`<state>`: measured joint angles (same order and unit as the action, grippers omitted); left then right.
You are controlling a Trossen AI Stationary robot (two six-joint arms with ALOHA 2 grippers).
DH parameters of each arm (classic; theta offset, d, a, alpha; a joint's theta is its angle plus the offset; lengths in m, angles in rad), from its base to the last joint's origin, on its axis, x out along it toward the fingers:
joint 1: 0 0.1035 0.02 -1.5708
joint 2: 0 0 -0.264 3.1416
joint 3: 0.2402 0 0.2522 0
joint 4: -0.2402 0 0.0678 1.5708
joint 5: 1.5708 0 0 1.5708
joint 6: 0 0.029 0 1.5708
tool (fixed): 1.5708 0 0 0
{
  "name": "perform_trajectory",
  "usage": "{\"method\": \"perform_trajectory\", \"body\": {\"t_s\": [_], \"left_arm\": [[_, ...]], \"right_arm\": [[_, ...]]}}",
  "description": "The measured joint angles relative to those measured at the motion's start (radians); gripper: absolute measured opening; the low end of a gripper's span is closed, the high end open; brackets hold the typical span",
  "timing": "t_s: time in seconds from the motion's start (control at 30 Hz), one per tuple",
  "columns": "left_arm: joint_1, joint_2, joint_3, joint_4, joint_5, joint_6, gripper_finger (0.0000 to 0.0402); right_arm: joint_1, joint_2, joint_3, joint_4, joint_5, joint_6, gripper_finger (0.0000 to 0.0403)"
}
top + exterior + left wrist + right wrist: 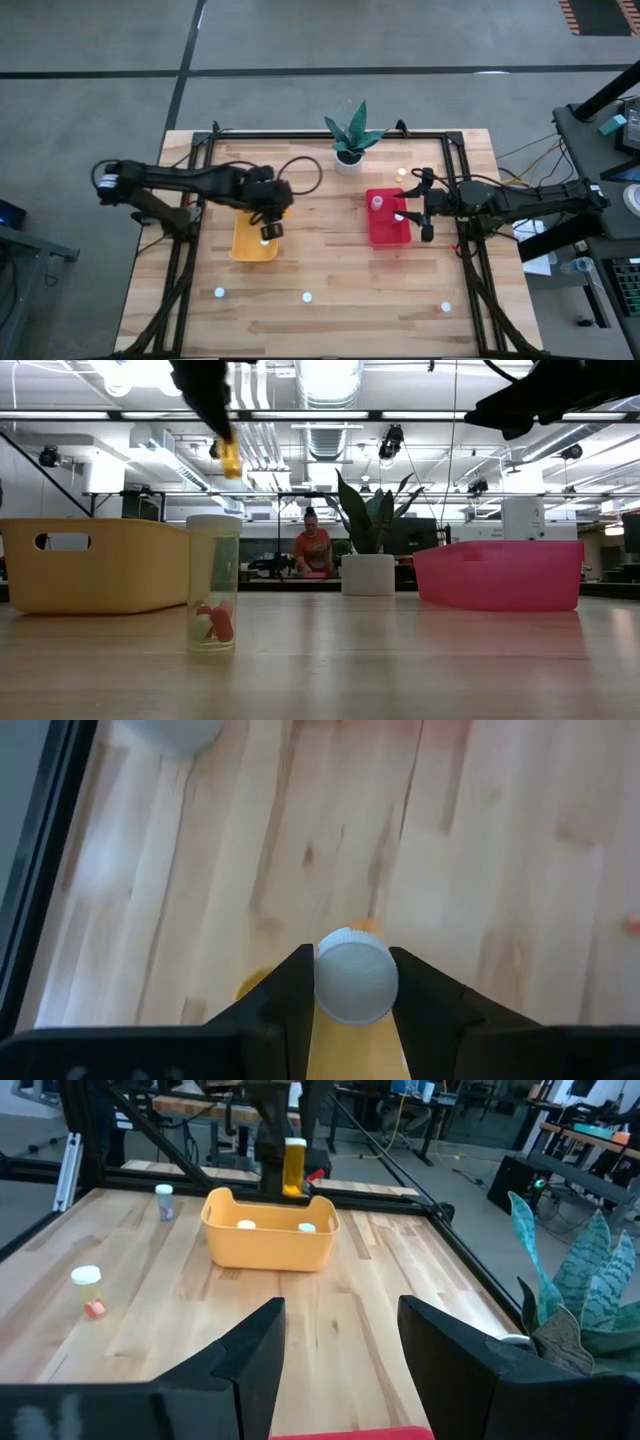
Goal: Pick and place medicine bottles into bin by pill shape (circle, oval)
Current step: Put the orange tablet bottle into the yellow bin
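Observation:
My left gripper (268, 226) hangs over the yellow bin (243, 247) at the table's left and is shut on an orange-tinted bottle with a white cap (355, 982), which also shows in the right wrist view (294, 1170). Two white-capped bottles (246, 1226) lie in the yellow bin. My right gripper (412, 210) is open and empty over the red bin (384, 236), which holds two bottles (378, 203). Other bottles stand on the table near its front edge (219, 293), (307, 297), (445, 308), and one stands beside the plant (402, 172). My left gripper pinches the orange bottle between its two fingers (292, 982), one on each side of the white cap (330, 982). The fingers come from above, pointing down. The bottle hangs upright below them (294, 1175), lifted clear above the yellow bin.
A white plant pot (348, 157) with a green plant stands at the table's far middle. A black frame (205, 160) runs along the table's far, left and right sides. In the low view a clear bottle with red pills (213, 596) stands close by. A person (313, 546) is in the room behind.

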<state>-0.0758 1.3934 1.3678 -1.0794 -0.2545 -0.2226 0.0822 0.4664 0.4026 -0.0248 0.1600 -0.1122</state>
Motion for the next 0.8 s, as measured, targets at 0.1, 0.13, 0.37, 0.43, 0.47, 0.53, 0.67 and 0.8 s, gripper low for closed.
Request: {"method": "perform_trajectory", "body": {"t_s": [0.1, 0.13, 0.37, 0.43, 0.47, 0.53, 0.67, 0.8], "left_arm": [[-0.017, -0.063, -0.040, -0.040, -0.013, -0.039, 0.0096], [-0.021, -0.086, -0.057, -0.046, -0.013, -0.052, 0.0096], [-0.045, -0.227, -0.198, -0.080, -0.013, -0.134, 0.0097], [-0.046, -0.270, -0.246, -0.086, -0.013, -0.146, 0.0097], [-0.046, -0.286, -0.268, -0.087, -0.013, -0.153, 0.0097], [-0.046, -0.320, -0.313, -0.081, -0.013, -0.165, 0.0097], [-0.046, -0.366, -0.390, -0.082, -0.012, -0.172, 0.0097], [-0.046, -0.376, -0.450, -0.081, -0.012, -0.192, 0.0097]], "right_arm": [[-0.001, 0.000, 0.000, 0.000, 0.000, 0.008, 0.0187], [-0.001, 0.000, 0.000, 0.000, 0.000, 0.008, 0.0187], [-0.001, 0.000, 0.000, 0.000, 0.000, 0.014, 0.0187], [-0.001, 0.000, 0.000, -0.001, 0.000, 0.017, 0.0187], [-0.001, 0.001, 0.000, -0.001, 0.000, 0.020, 0.0187], [-0.001, 0.002, 0.000, -0.001, 0.000, 0.024, 0.0187], [-0.001, 0.003, 0.000, -0.001, 0.000, 0.035, 0.0187], [-0.001, 0.003, 0.000, 0.000, 0.000, 0.037, 0.0187]]}}
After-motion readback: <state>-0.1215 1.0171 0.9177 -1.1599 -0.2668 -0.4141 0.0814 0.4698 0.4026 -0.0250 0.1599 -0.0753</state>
